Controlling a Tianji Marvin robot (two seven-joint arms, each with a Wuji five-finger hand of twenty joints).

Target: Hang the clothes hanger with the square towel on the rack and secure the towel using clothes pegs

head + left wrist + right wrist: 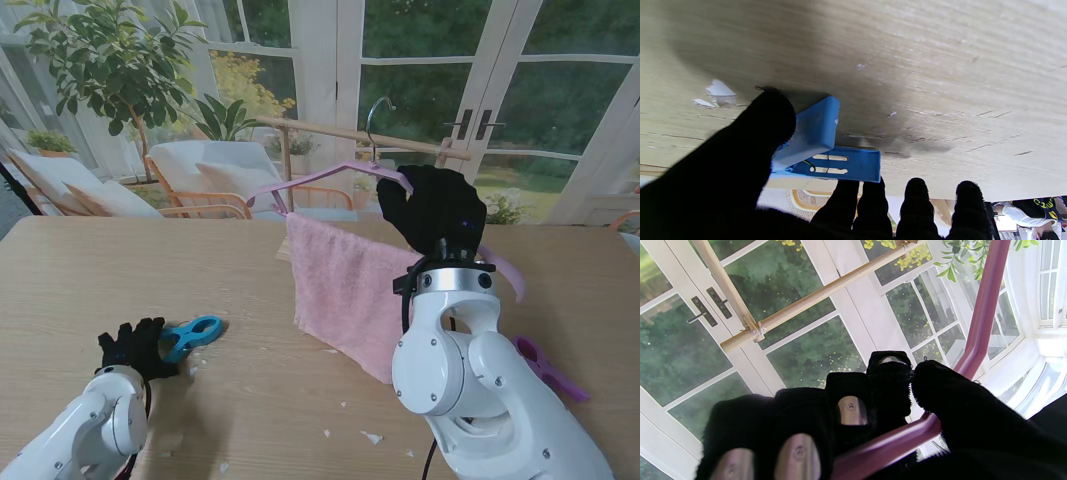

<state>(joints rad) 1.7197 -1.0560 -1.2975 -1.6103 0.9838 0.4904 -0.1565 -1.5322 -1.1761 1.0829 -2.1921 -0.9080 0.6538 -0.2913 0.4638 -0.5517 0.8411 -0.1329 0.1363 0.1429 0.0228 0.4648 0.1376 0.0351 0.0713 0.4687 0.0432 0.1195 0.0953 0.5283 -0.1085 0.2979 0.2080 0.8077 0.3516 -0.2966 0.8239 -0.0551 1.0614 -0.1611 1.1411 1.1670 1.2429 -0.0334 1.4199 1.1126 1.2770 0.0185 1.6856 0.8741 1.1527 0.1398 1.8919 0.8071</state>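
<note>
Near the tabletop's [90, 270] left front corner, my left hand [135, 347] is open around the handle end of the blue peg [192, 336], thumb near one handle and fingertips [870, 195] near the other; the peg lies on the wood with white scraps [717, 93] beside it. Toward the middle, the pink towel [345, 285] drapes over the purple hanger [330, 178], its lower edge hanging clear above the tabletop. My right hand [432, 208] is curled tight around the hanger's bar, holding it up with the metal hook [377, 115] just beside the wooden rack rail [330, 130]; whether it has caught I cannot tell. A purple peg [548, 368] lies near the right edge, partly hidden behind my right arm.
</note>
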